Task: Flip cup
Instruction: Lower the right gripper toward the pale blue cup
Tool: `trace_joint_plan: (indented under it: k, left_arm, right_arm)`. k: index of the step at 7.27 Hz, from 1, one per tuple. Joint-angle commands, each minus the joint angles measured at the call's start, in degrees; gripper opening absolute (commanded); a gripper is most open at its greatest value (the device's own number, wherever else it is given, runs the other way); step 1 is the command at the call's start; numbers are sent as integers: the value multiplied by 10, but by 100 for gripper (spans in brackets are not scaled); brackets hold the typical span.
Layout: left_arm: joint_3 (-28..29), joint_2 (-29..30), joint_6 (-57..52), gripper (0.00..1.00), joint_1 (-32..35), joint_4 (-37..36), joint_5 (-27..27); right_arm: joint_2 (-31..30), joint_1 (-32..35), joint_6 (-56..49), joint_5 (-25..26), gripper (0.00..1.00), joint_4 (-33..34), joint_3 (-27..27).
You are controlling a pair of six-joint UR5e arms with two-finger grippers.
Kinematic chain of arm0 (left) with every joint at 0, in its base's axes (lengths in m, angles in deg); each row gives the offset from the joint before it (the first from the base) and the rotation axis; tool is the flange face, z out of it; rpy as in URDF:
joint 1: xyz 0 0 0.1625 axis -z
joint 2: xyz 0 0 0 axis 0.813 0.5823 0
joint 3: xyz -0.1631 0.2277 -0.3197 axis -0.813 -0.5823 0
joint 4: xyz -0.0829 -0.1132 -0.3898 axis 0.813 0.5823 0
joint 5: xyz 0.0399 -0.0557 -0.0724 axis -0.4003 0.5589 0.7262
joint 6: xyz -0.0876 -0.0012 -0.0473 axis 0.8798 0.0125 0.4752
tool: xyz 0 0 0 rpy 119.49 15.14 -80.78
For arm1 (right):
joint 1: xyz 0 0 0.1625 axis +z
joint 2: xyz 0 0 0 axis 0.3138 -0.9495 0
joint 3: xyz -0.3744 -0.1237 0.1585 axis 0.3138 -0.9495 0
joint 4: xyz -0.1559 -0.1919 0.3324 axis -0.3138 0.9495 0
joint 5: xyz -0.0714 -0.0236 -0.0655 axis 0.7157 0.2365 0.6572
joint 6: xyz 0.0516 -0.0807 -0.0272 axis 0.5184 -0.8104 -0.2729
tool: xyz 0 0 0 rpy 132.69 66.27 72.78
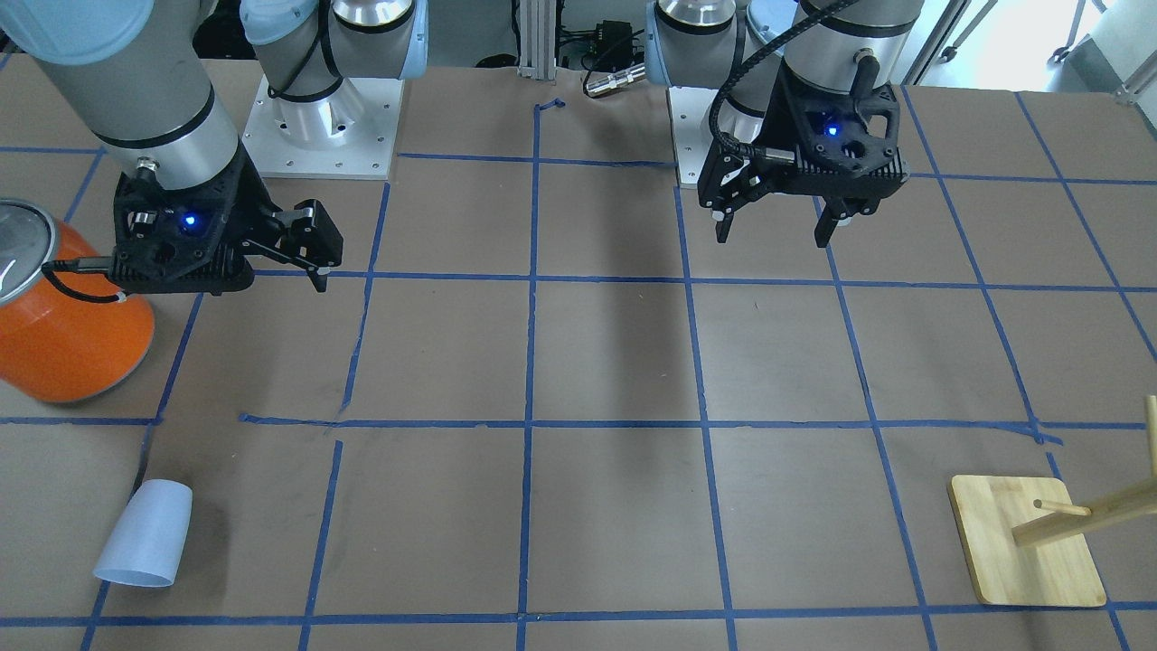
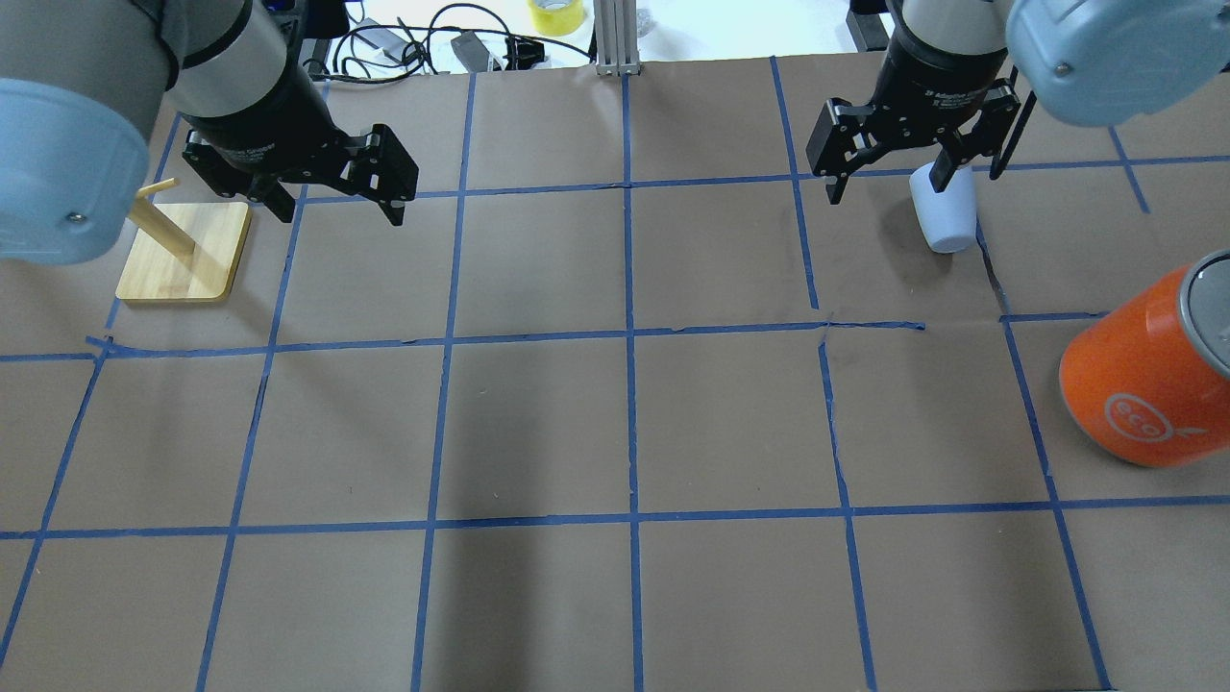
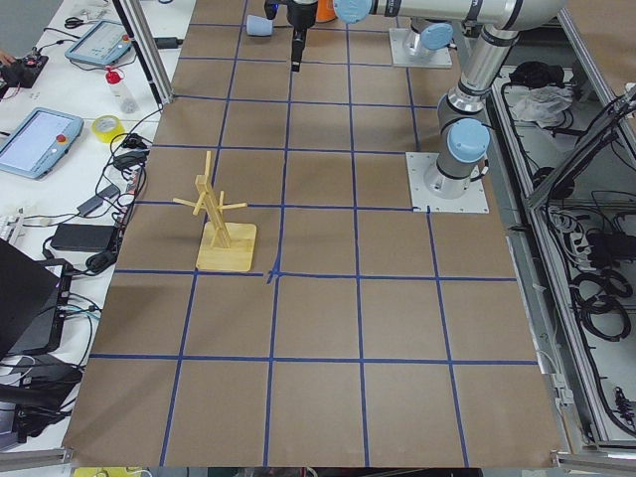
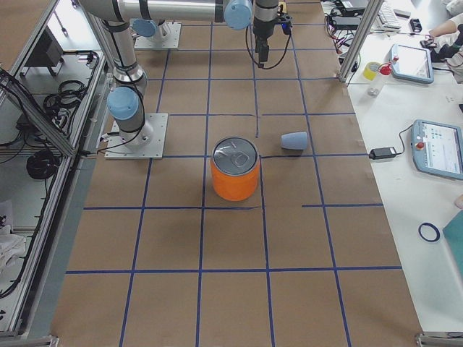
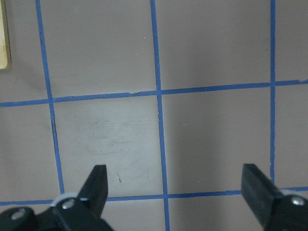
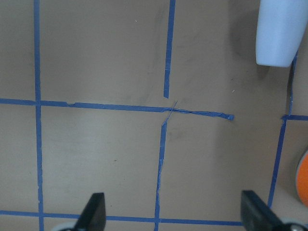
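Note:
The pale lavender-blue cup (image 1: 145, 533) lies on its side on the brown table, with its wider rim pointing away from the robot. It also shows in the overhead view (image 2: 944, 219), the right side view (image 4: 294, 140) and at the top right of the right wrist view (image 6: 278, 31). My right gripper (image 1: 312, 258) (image 2: 889, 190) (image 6: 175, 214) is open and empty. It hangs above the table, on the robot's side of the cup and apart from it. My left gripper (image 1: 772, 237) (image 2: 341, 213) (image 5: 176, 183) is open and empty over bare table.
A large orange canister (image 1: 63, 334) (image 2: 1148, 384) with a silver top stands close to the right gripper, between the cup and the robot. A wooden peg stand (image 1: 1026, 551) (image 2: 183, 255) stands beside the left arm. Blue tape lines grid the table.

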Motion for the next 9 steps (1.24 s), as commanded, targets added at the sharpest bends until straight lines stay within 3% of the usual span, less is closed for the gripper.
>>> trace_joint_plan:
  k: [1,5,7,8,9]
  left_arm:
    - [0,0,0,100,0,0,1]
    - [0,0,0,100,0,0,2]
    - [0,0,0,100,-1,0,2]
    - [0,0,0,100,-1,0,2]
    - [0,0,0,100,0,0,1]
  right_arm:
    - [0,-1,0,0,100,2,1]
    - [6,-63,0,0,100,11,5]
    - [38,-103,-8,15,100,12,8]
    - [80,-110,-9,17,100,39,10]
    - [119,-114,-44,30,100,130,12]
